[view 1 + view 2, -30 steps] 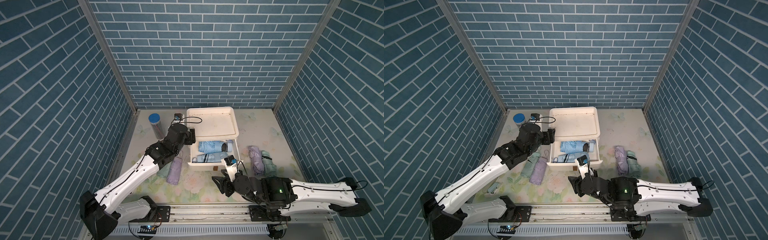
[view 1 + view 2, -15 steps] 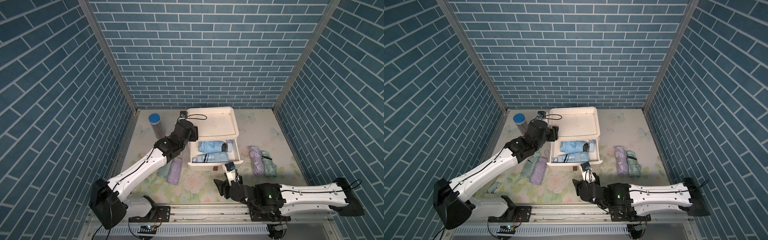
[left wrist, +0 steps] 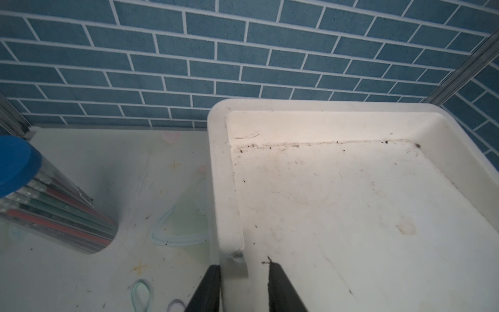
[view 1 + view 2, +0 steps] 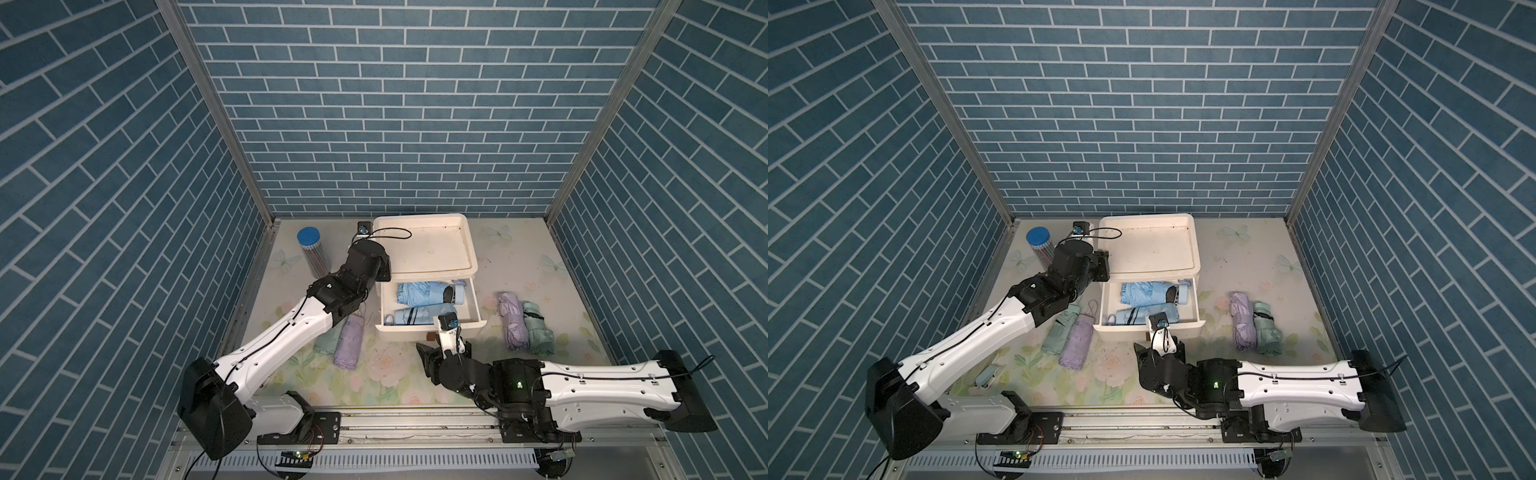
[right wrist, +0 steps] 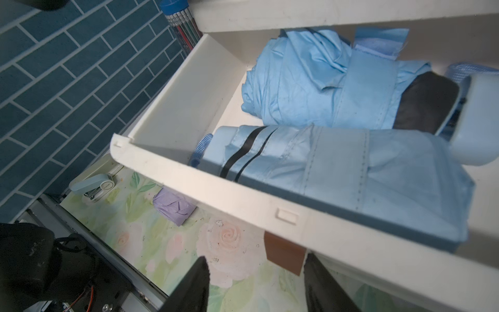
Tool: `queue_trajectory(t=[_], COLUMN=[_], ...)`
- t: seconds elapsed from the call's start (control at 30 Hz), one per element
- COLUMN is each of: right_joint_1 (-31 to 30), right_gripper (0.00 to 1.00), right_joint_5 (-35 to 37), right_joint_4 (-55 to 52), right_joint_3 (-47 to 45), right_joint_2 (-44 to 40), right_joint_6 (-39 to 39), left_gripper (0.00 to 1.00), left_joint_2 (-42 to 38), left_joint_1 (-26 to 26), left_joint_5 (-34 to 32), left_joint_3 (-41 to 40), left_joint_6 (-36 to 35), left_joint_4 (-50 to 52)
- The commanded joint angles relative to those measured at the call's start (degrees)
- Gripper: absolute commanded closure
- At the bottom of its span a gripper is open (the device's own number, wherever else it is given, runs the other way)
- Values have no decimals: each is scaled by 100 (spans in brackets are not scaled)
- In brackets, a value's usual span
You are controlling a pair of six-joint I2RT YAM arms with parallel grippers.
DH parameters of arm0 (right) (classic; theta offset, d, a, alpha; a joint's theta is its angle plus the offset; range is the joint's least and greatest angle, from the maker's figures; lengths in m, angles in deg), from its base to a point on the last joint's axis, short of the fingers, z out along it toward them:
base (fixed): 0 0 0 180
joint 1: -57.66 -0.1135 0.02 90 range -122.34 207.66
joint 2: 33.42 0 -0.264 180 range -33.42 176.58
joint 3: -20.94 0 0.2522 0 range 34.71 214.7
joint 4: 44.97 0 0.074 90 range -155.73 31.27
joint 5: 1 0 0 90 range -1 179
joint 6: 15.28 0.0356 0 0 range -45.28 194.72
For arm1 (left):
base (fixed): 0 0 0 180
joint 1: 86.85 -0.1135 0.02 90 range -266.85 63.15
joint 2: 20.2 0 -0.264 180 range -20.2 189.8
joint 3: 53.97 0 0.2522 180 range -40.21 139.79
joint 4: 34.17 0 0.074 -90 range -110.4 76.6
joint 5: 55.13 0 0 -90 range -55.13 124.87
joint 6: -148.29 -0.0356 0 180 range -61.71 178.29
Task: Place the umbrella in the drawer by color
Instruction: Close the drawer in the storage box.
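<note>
Umbrellas of three colours are shown on the bench [image 4: 519, 257]. Two light-blue umbrellas [image 4: 419, 291] are laid side by side in the open drawer [image 4: 415, 334] of a white cabinet [image 4: 424, 249], which is set at the middle of the bench's rear edge.

Four are not yet stored. A green umbrella [image 4: 326, 343] and a purple umbrella [image 4: 349, 343] are placed together toward the left edge. A second purple umbrella [image 4: 513, 322] and a second green umbrella [image 4: 536, 328] are placed together toward the right edge. The blue share is judged done, roughly a third of the task. Drawers for purple and green cannot be made out.

The left tool [image 3: 243, 266] is set narrowly astride the cabinet's top rim at its front left corner. One finger is laid against the outer wall and the other is kept just clear of the inner face, so no firm clamp is shown. The right tool [image 5: 255, 259] is held wide and empty at the drawer front, with the brown handle [image 5: 283, 254] framed just ahead of its jaws.
</note>
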Motion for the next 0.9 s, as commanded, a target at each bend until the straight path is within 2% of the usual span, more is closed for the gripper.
queue_trajectory(t=[0.0, 0.07, 0.23, 0.3, 0.4, 0.63, 0.87], right_joint_1=[246, 306, 509, 632, 811, 1223, 1376], right_gripper=[46, 47, 53, 61, 67, 68, 68], right_joint_5=[210, 196, 191, 197, 193, -141, -303], right_joint_4=[115, 148, 146, 23, -128, 171, 519], right_joint_3=[236, 324, 529, 649, 744, 661, 543], right_joint_2=[116, 159, 295, 368, 426, 409, 277], right_joint_6=[-205, -286, -444, -474, -441, -602, -703], left_gripper=[76, 84, 96, 99, 100, 100, 100], left_joint_2=[-41, -24, -11, -38, -84, -88, -107], left_joint_1=[9, 4, 7, 4, 4, 4, 4], left_joint_5=[125, 168, 221, 263, 329, 427, 607], left_joint_3=[23, 30, 24, -11, -68, -114, -225], left_joint_6=[-182, -260, -325, -325, -273, -185, -64], left_joint_4=[-129, -121, -79, -94, -109, -55, -74])
